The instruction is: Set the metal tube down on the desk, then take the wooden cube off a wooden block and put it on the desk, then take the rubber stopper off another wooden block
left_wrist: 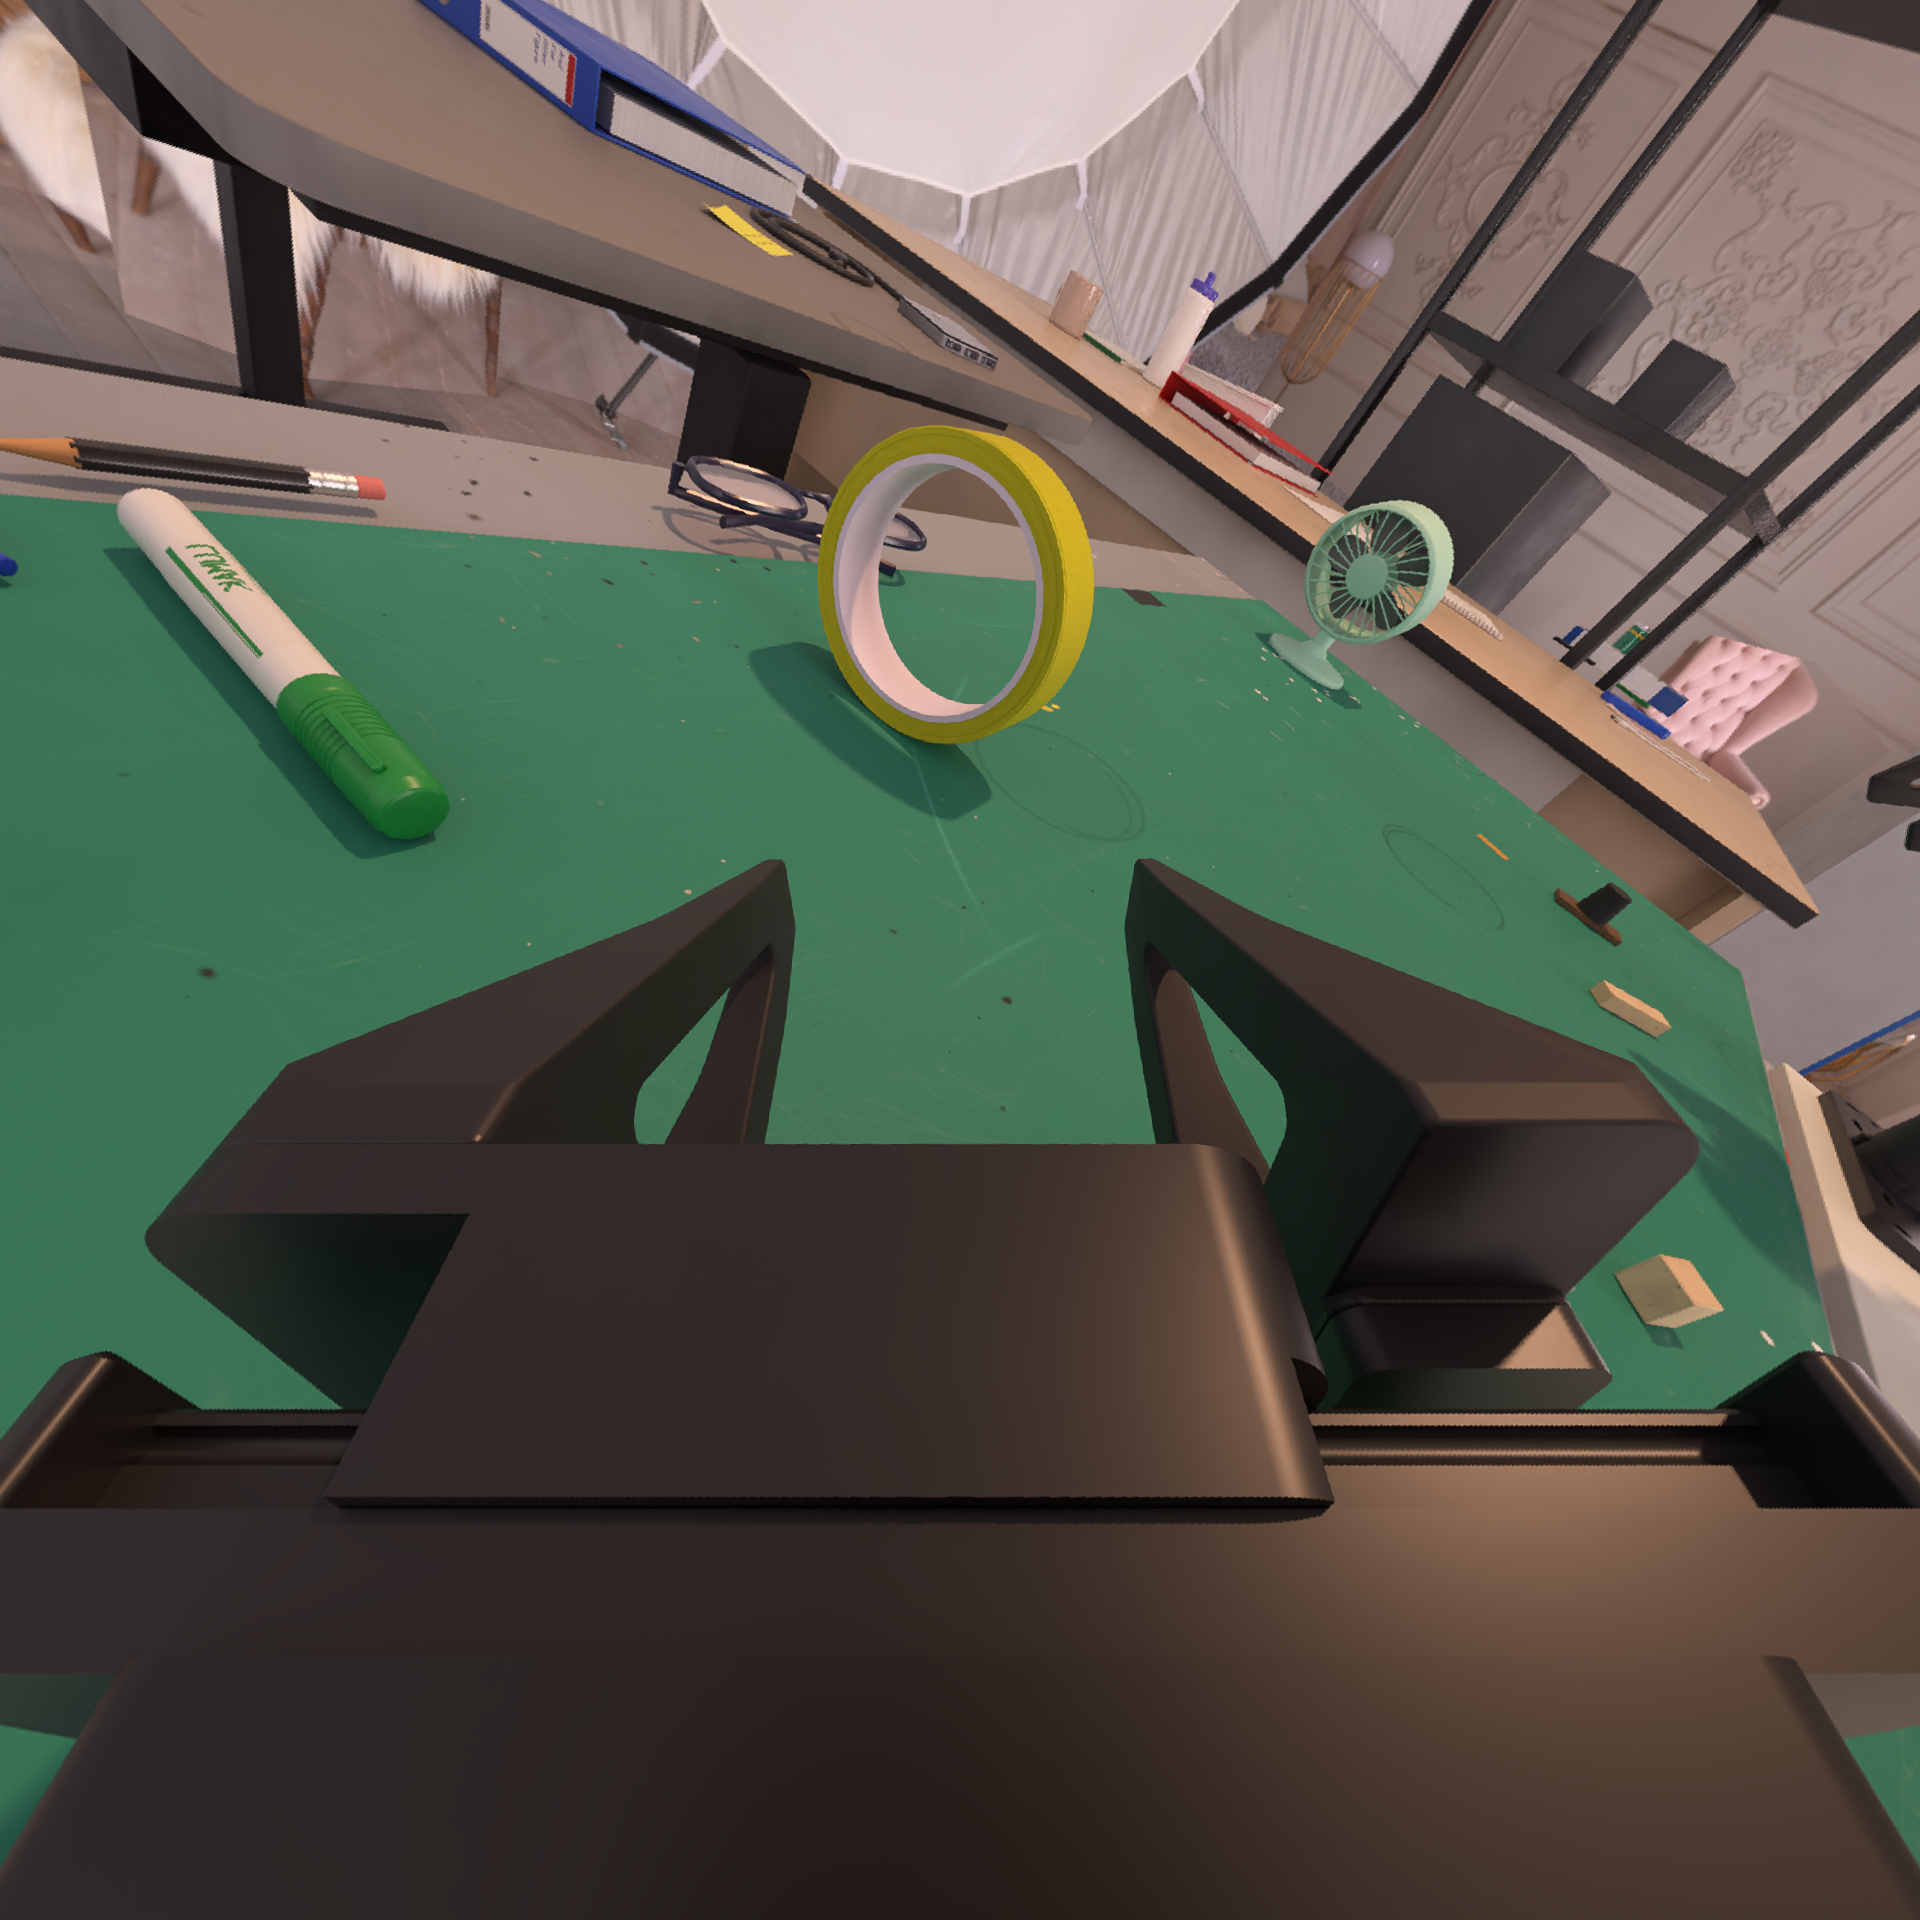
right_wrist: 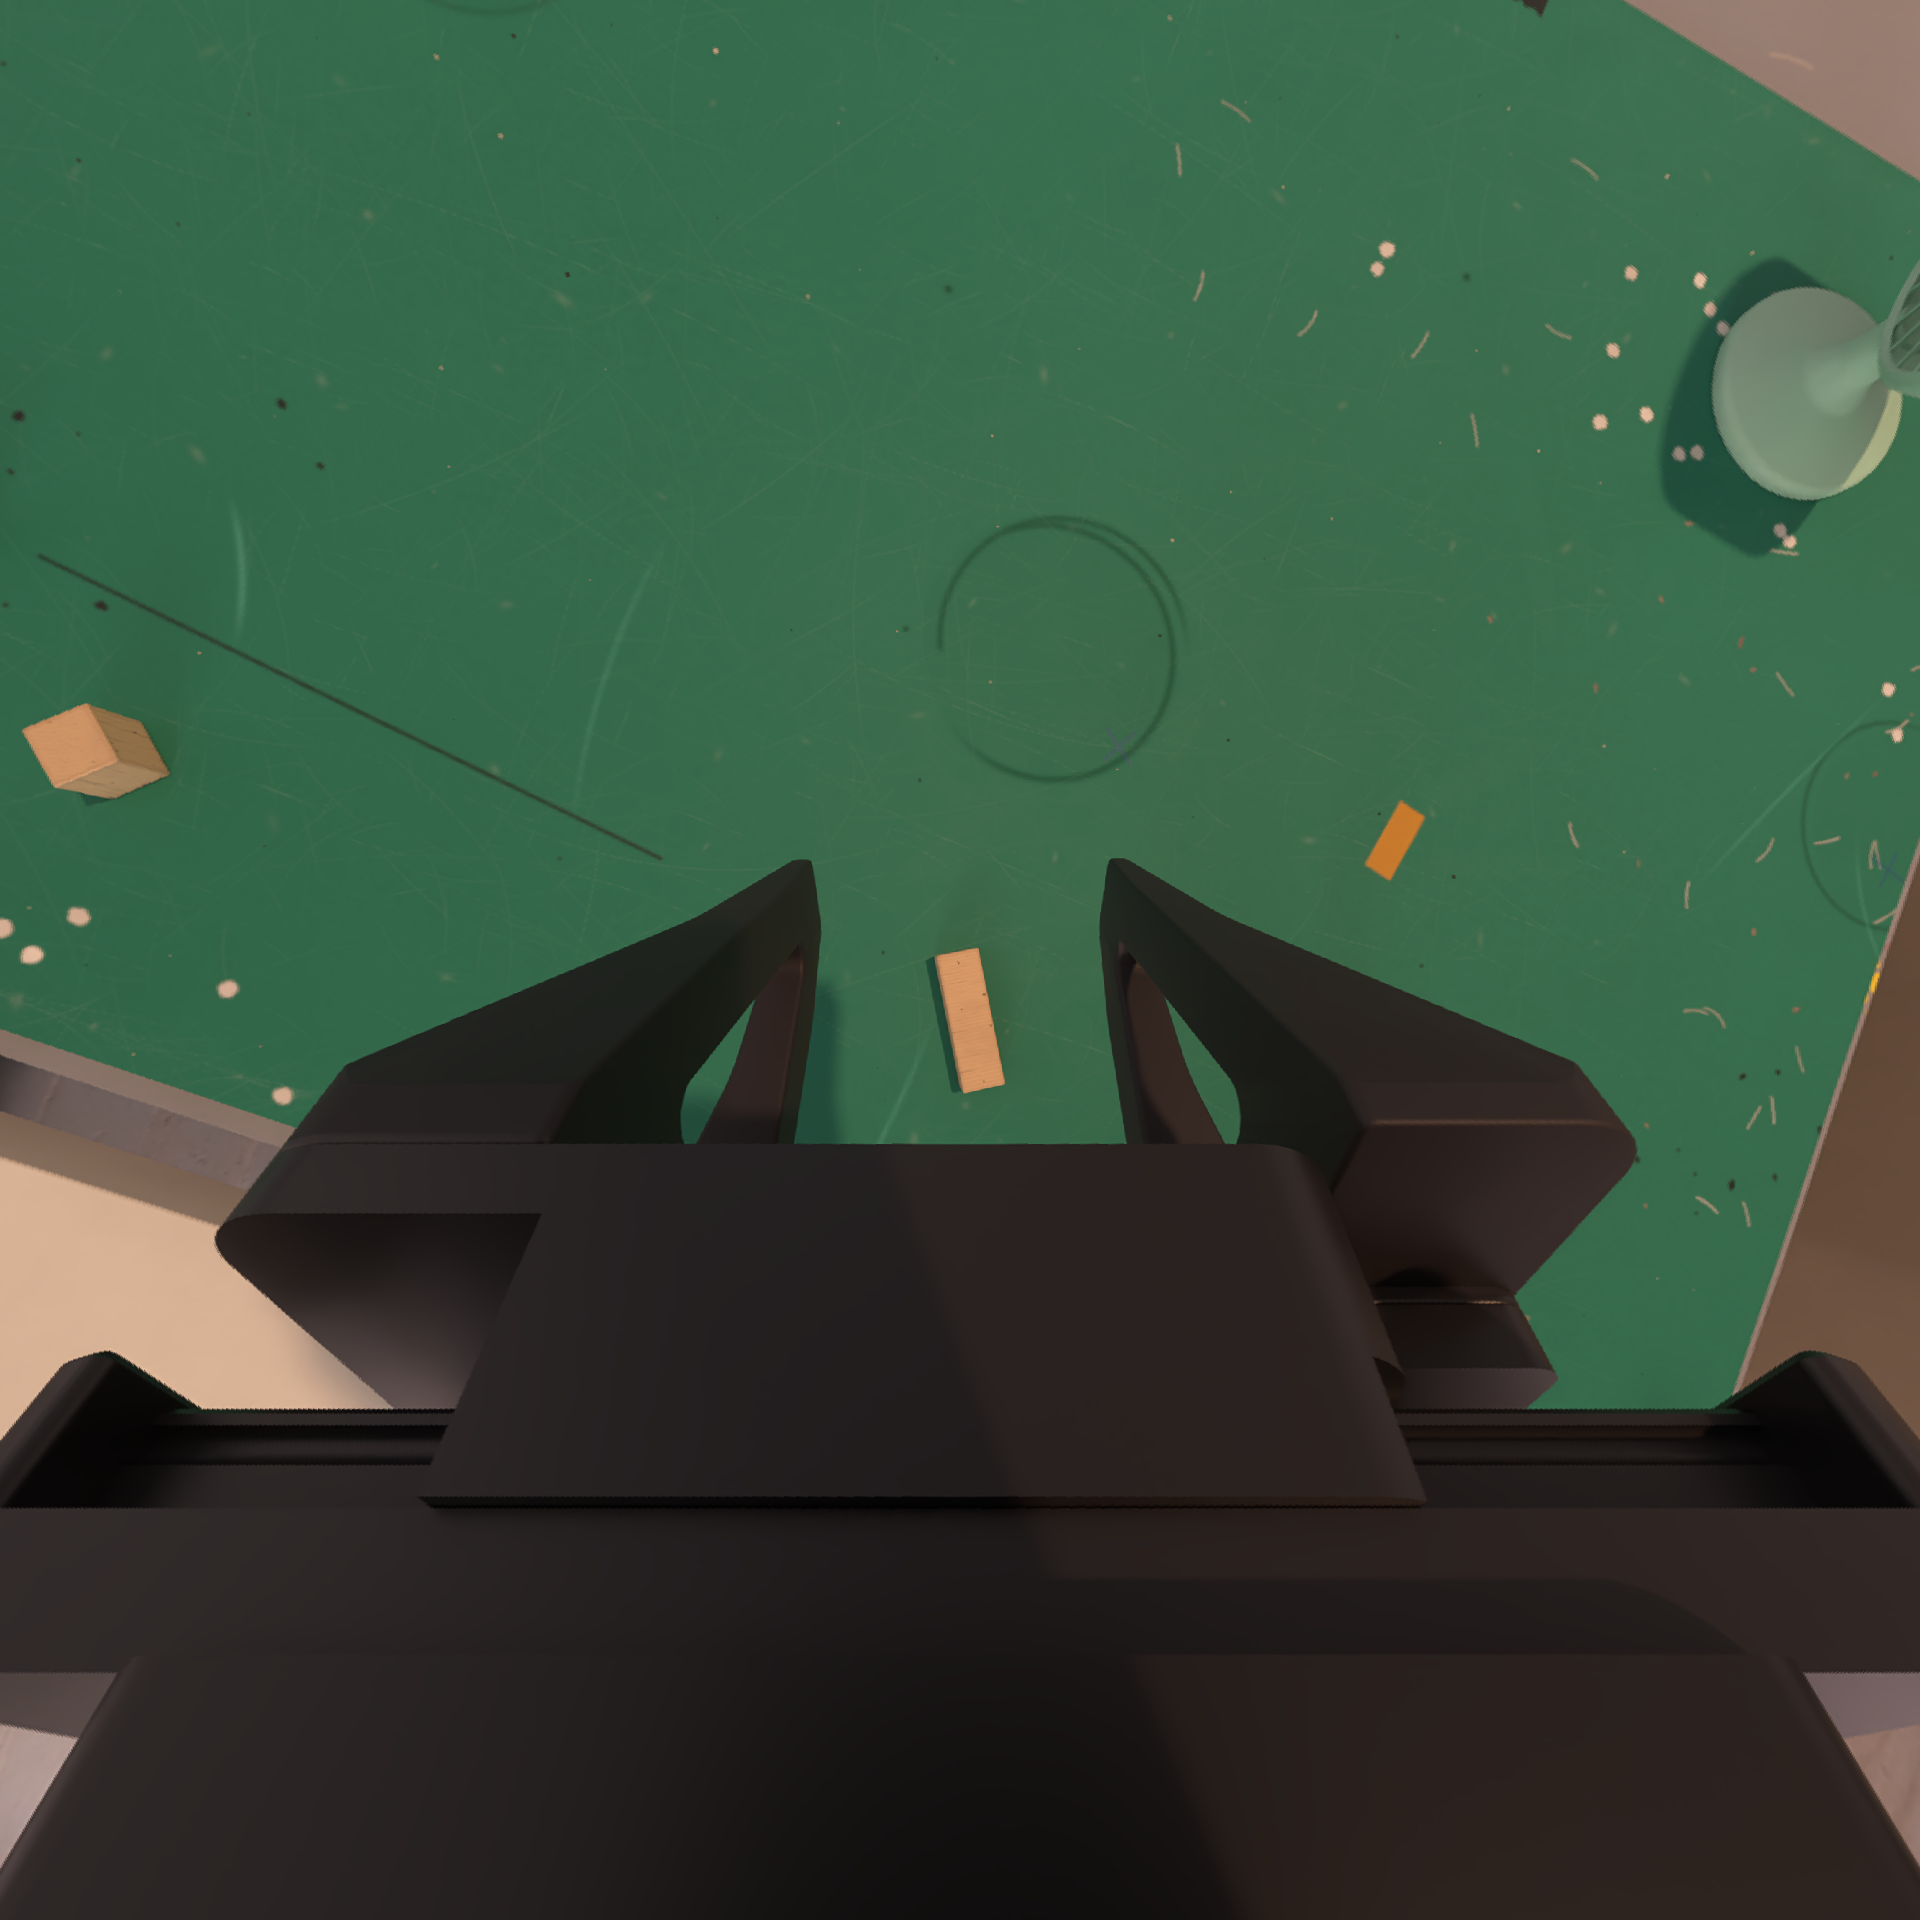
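right gripper spread, empty, above bare wooden block | wooden cube on green mat, frame left | left gripper spread | rubber stopper right edge | risk: small stopper slipping; tube unseen

Green tabletop mat, speckled and scratched. Yellow tape roll with a pale pink inside. White marker with a green cap. Mint-green fan. Pale tan wooden cube. Both claws black.
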Controlling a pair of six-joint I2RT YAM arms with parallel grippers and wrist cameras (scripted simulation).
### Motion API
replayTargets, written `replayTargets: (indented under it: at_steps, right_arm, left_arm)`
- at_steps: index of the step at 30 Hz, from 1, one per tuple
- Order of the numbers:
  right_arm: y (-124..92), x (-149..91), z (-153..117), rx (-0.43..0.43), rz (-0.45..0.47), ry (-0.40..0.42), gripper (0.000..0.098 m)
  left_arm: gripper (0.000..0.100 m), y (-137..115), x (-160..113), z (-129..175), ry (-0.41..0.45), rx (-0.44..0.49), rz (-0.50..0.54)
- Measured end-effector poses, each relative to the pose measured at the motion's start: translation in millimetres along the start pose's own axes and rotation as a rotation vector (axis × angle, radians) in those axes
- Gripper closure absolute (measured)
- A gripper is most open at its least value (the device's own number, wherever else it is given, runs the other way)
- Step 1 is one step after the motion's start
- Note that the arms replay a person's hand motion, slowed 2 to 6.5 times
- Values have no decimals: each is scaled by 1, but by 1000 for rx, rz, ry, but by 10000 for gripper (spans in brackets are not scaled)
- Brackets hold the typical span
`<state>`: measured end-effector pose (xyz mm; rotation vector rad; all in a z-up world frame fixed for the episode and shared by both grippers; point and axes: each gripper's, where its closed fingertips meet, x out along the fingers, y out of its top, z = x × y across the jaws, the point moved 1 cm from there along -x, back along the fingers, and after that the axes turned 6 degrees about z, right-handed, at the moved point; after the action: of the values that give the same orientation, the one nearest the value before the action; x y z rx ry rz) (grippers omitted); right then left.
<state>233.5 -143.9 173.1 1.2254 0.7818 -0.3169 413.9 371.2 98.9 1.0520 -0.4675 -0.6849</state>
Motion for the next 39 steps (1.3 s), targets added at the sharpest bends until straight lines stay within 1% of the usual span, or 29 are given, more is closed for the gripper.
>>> replayTargets:
  at_steps: [17, 34, 39]
  right_arm:
    - [-7, 3, 18, 32, -18, -32, 686]
    - [-17, 0, 48, 79, -36, -75, 684]
    - [-20, -1, 55, 92, -42, -81, 615]
  left_arm:
    - [456, 1, 0, 0, 0, -2, -1]
    - [456, 1, 0, -1, 0, -1, 1]
    - [455, 1, 0, -1, 0, -1, 1]
